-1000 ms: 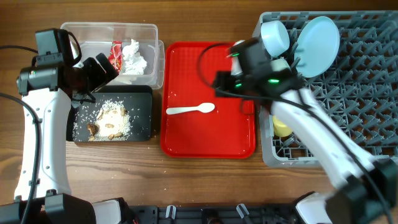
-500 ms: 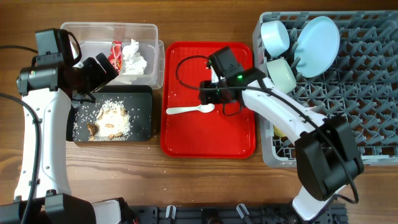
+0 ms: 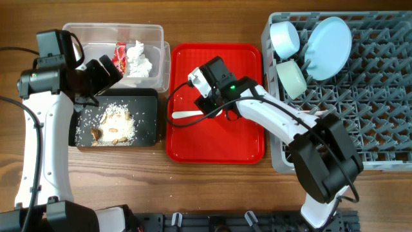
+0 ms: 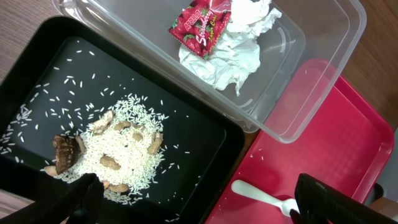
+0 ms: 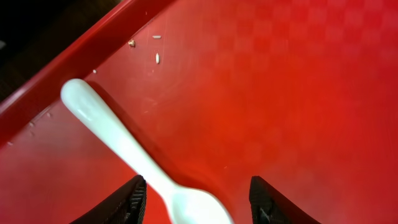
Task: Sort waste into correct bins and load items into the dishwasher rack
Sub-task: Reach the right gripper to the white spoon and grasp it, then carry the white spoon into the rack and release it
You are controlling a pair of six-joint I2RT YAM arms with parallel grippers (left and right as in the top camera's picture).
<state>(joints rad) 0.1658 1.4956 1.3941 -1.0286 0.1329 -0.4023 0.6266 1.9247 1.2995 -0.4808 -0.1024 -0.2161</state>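
Observation:
A white plastic spoon [image 3: 187, 115] lies on the flat red serving tray [image 3: 215, 145]. My right gripper [image 3: 215, 111] is open just above the spoon's bowl end; in the right wrist view the spoon [image 5: 134, 155] runs between the two fingertips [image 5: 198, 202]. My left gripper [image 4: 193, 202] is open and empty above the black tray [image 3: 148, 106], which holds rice and brown food scraps [image 3: 114, 125]. The clear tub [image 3: 154, 38] holds the red wrapper [image 3: 120, 55] and white tissue [image 3: 138, 59]. The grey dishwasher rack [image 3: 380, 109] holds the light-blue plate [image 3: 329, 38], light-blue bowl [image 3: 285, 37], mint bowl [image 3: 291, 77] and yellow cup [image 3: 288, 133].
The wooden table [image 3: 212, 187] shows in front of the trays. A few rice grains [image 5: 155, 56] lie on the red tray near its rim. The right arm [image 3: 283, 122] stretches from the rack side across the red tray.
My right gripper has moved left from the rack across the red tray and come down over the spoon. The left arm has not moved.

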